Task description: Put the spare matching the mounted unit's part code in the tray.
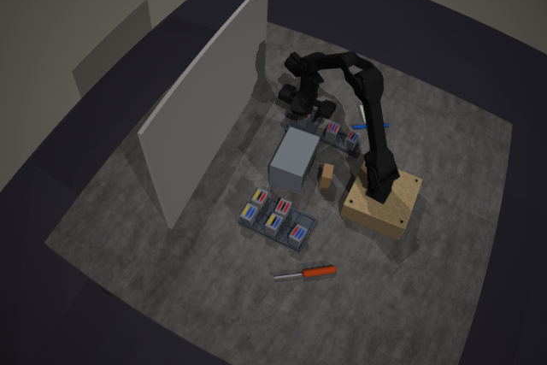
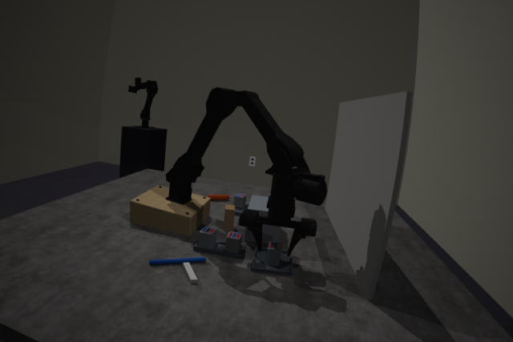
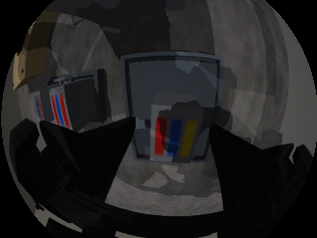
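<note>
Wrist: spare (image 3: 173, 134) below open gripper (image 3: 170, 138)

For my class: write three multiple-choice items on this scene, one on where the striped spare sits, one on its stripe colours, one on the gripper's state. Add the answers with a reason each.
1. Where is the spare?
A in the tray
B on the wooden base
C beside the screwdriver

2. Its stripes are
A red, red, blue
B red, blue, yellow
C yellow, yellow, red

3. The gripper is
A shut on the spare
B open
C out of view

Answers: 1 A, it rests inside the tray's rim; 2 B, the wrist view shows them; 3 B, the fingers stand apart either side of the spare.
</note>
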Controlling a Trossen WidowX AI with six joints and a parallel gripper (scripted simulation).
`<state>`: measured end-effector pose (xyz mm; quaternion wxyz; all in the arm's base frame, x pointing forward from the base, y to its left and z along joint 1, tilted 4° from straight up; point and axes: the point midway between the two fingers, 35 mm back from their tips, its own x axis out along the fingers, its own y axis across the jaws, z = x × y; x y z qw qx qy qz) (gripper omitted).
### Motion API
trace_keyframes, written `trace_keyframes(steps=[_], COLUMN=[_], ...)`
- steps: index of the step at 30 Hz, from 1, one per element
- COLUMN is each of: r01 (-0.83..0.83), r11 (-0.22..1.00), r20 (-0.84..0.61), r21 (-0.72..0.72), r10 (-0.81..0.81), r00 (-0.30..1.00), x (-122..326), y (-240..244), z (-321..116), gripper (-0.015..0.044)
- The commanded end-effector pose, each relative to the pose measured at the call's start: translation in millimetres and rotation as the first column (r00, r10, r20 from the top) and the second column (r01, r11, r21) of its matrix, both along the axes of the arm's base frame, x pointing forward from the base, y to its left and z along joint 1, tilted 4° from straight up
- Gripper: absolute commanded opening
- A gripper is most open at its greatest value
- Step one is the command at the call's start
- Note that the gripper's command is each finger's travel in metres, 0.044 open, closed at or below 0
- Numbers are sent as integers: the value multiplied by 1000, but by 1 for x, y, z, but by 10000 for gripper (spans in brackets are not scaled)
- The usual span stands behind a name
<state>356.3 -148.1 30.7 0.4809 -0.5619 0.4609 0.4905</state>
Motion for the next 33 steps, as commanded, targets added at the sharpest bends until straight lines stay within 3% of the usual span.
trace_keyframes(steps=[1,3,9,33], r01=[0,0,-3,0], r11=[1000,1000,1000,1000], r20=[0,1,2,22], r21=[0,0,3,-9], r10=[0,0,3,0], r00=[1000,1000,1000,1000], x=[0,1,-10,-7], y=[0,0,5,3], z=[0,12,104,106], gripper=[440,440,440,440])
